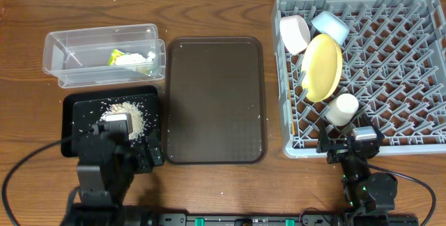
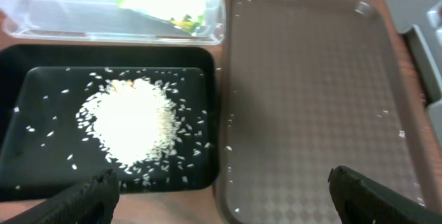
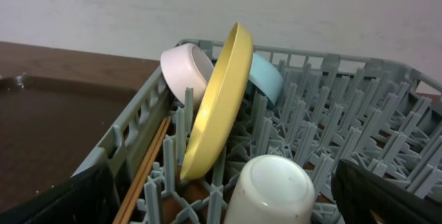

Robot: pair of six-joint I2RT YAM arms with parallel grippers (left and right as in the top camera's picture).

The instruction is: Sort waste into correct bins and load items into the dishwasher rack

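While the left end effector and right end effector hang released and empty, rice lies heaped in the black tray, wrapper and tissue sit in the tub, and plate, blue bowl, white bowl, cup and chopsticks stand in the rack.

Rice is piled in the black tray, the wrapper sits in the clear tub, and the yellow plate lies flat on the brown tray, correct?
No: the yellow plate stands on edge in the grey rack, as the right wrist view shows. The rest is right.
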